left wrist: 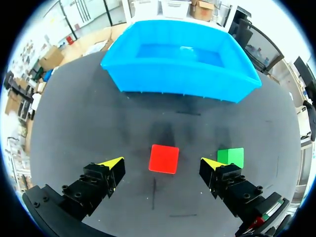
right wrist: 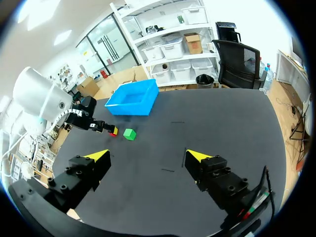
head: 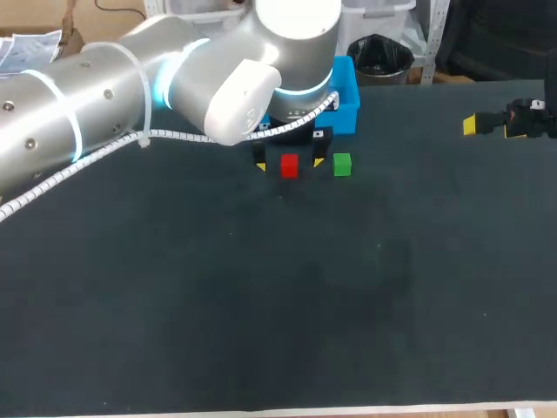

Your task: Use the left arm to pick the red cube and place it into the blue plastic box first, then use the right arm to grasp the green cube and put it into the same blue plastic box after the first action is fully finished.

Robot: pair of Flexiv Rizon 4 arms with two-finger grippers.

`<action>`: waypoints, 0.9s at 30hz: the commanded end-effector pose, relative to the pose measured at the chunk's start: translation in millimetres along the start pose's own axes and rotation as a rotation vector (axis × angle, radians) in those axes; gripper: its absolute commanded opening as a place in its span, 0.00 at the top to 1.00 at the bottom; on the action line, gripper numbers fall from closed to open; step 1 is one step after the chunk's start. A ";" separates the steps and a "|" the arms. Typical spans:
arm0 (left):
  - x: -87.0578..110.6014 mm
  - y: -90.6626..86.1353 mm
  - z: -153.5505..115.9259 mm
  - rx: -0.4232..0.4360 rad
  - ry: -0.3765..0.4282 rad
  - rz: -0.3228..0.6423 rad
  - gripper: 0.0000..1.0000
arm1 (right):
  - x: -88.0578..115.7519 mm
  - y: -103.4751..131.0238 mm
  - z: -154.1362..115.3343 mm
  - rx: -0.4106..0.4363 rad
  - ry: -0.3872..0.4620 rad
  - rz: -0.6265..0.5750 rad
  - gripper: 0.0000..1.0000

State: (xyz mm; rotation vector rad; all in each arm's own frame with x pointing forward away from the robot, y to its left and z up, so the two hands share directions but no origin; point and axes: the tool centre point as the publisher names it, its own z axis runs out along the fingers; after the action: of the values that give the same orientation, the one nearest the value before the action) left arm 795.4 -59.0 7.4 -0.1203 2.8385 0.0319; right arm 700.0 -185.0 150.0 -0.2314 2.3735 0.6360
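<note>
The red cube (head: 289, 165) rests on the black table just in front of the blue plastic box (head: 351, 104). My left gripper (head: 289, 162) hangs over it, open, a yellow tip on either side. In the left wrist view the red cube (left wrist: 164, 159) lies between the spread fingers of the left gripper (left wrist: 163, 163) without touching them, and the box (left wrist: 180, 59) stands ahead, empty. The green cube (head: 341, 165) sits right of the red one, and in the left wrist view the green cube (left wrist: 230, 157) lies just outside one fingertip. My right gripper (head: 489, 124) is open at the far right, away from both cubes.
From the right wrist view the right gripper (right wrist: 146, 158) hovers over bare black table (right wrist: 197, 128), with the green cube (right wrist: 129, 134), the blue box (right wrist: 132, 98) and my left arm (right wrist: 44, 106) well ahead of it. A wide dark tabletop (head: 278, 296) stretches toward the front edge.
</note>
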 end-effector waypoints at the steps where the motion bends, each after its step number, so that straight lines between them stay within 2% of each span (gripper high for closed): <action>1: -0.4 0.3 1.2 0.008 -0.003 -0.004 0.00 | 0.0 0.0 0.0 0.000 0.000 0.000 0.00; 8: 0.3 1.3 -5.8 0.039 0.024 -0.024 0.00 | 0.0 0.0 0.0 0.000 0.000 0.000 0.00; 27: 0.4 1.1 -8.6 0.035 0.022 -0.026 0.00 | 0.0 0.0 0.0 0.000 0.000 0.000 0.00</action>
State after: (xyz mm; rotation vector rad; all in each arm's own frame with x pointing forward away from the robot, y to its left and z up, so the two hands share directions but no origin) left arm 792.0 -58.6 15.4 -0.1526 2.8574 -0.0216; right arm 700.0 -185.0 150.0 -0.2314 2.3735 0.6360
